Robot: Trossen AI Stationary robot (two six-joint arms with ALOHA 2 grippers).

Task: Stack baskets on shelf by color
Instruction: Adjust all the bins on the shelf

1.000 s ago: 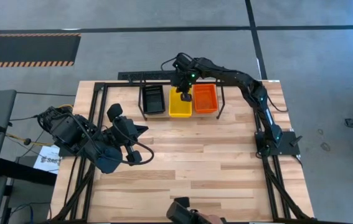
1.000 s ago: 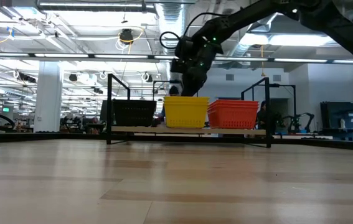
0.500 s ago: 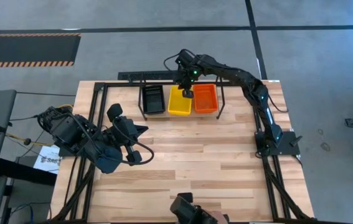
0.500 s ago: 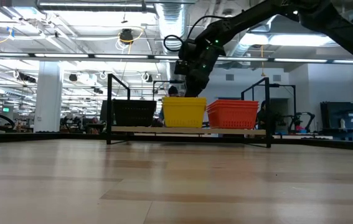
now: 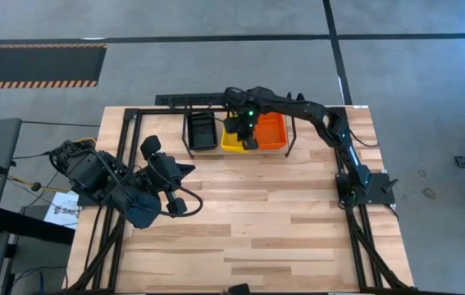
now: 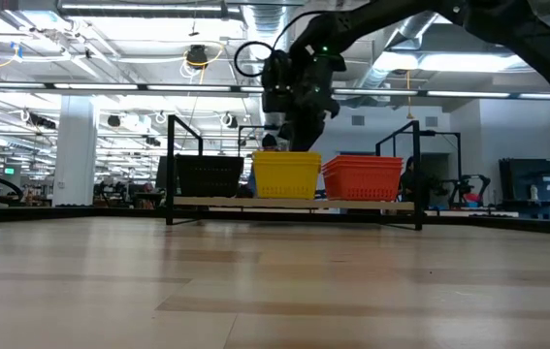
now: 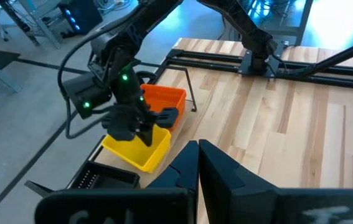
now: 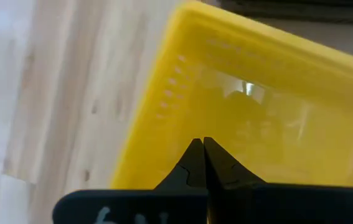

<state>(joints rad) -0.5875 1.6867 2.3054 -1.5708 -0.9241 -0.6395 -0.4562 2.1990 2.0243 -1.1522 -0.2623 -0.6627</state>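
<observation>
On the shelf point(image 6: 207, 202) at the table's far side three stacks of baskets stand side by side: black point(image 5: 202, 131), yellow point(image 5: 230, 141) and orange point(image 5: 272, 129). My right gripper point(image 5: 251, 141) is shut and points steeply down over the yellow stack point(image 6: 287, 174), near its side next to the orange stack point(image 6: 362, 177). In the right wrist view its tips point(image 8: 202, 148) stand above the inside of the top yellow basket point(image 8: 257, 106). My left gripper point(image 7: 198, 152) is shut on nothing, held high at the table's left point(image 5: 189, 170). My right gripper comes at the top yellow basket from above, its shut fingers reaching down to the level of the rim point(image 6: 299, 153). I cannot tell whether they touch the basket.
A black rail frame point(image 5: 121, 147) runs around the table and carries both arms. A dark strip point(image 5: 187, 99) lies behind the shelf. Bare wooden tabletop point(image 5: 265, 213) stretches from the shelf to the near edge.
My right gripper has swung from the far part of the yellow stack toward the table's near edge, across the basket, and has tipped as its wrist went toward the table's left. It has stayed shut.
</observation>
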